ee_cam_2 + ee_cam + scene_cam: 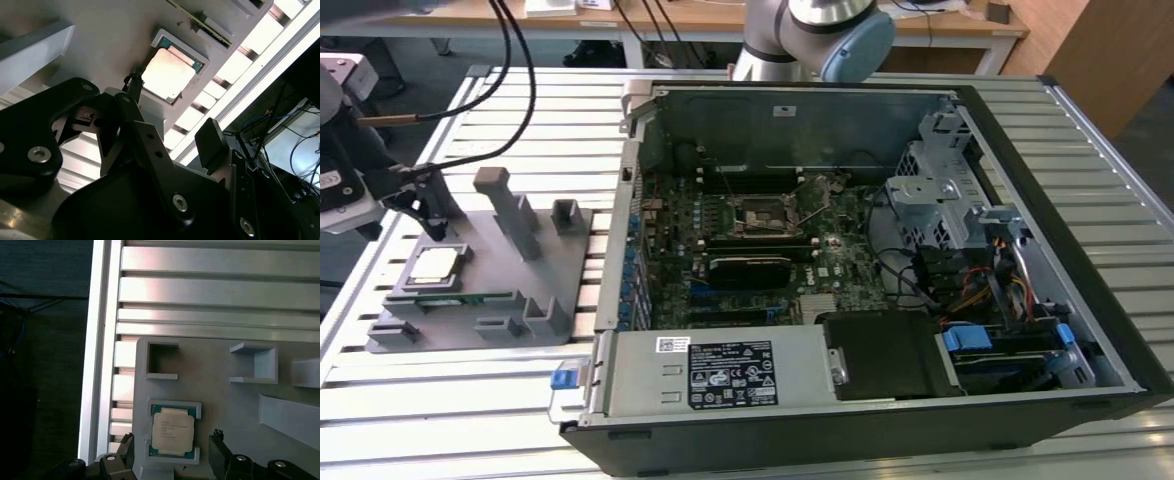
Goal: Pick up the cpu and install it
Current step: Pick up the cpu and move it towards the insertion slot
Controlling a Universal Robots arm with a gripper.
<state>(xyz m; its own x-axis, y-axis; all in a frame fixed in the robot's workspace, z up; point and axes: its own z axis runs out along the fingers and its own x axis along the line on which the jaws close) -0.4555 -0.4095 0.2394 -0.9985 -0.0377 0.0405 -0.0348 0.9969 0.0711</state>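
You are on the pick-up step. The cpu (172, 432) lies flat in its pocket on the grey holder (220, 400). Your gripper (171, 105) hangs just above it, fingers spread wide, one each side, holding nothing. I think a good grab needs both fingers squeezing its edges evenly.

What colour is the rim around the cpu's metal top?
Green on the cpu, clearest in the first wrist view.

Slatted silver aluminium surface (454, 400)
A grey plastic fixture block (500, 270) lies at the exterior view's left; an open black computer case (801, 125) sits right.
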